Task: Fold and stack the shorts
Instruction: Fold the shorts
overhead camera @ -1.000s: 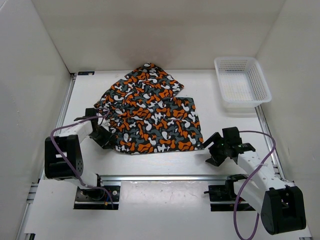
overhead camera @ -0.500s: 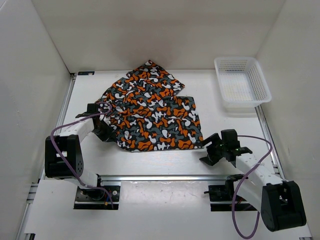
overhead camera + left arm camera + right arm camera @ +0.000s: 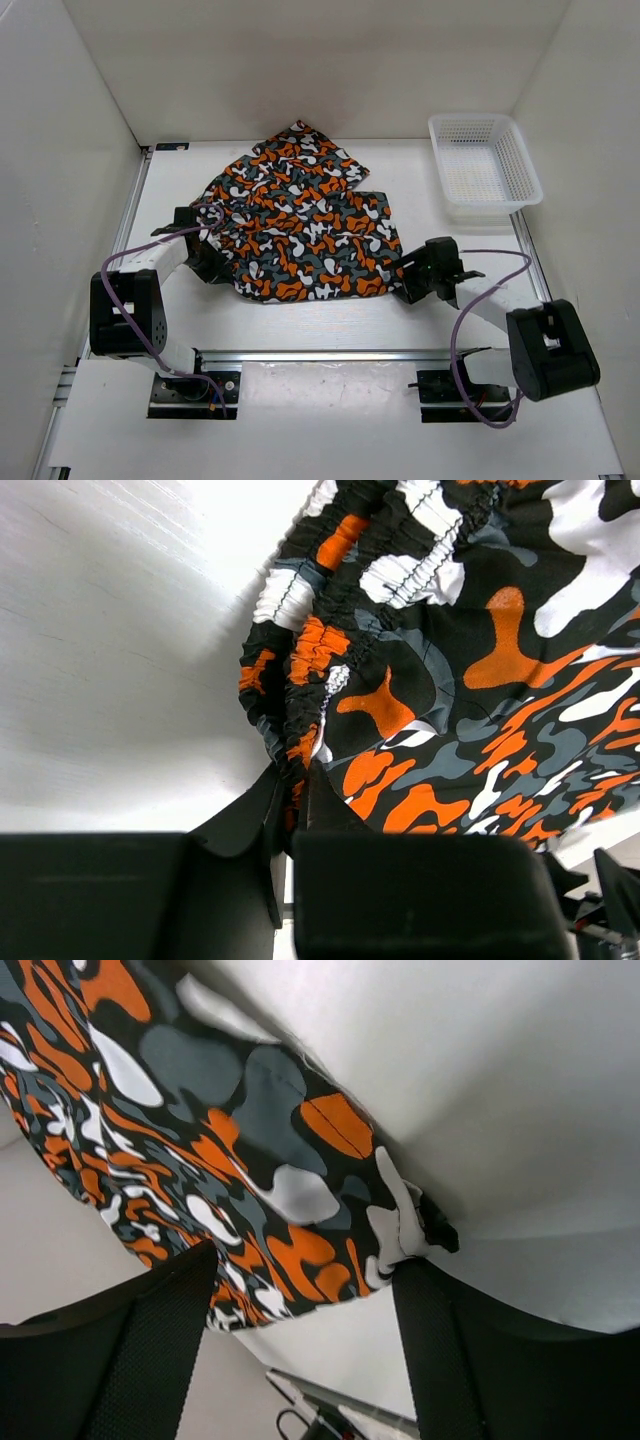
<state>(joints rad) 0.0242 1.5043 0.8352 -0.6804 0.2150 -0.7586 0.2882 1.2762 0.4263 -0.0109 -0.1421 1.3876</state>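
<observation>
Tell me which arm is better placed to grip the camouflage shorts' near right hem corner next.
Right. The right gripper is open with the hem corner at its fingers; the left gripper is shut on the waistband.

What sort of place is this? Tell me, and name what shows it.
Most likely a robotics lab test cell, not a home: plain white walls box in a white table, the left arm and right arm are bolted at its near edge, with shorts and a basket as props.
</observation>
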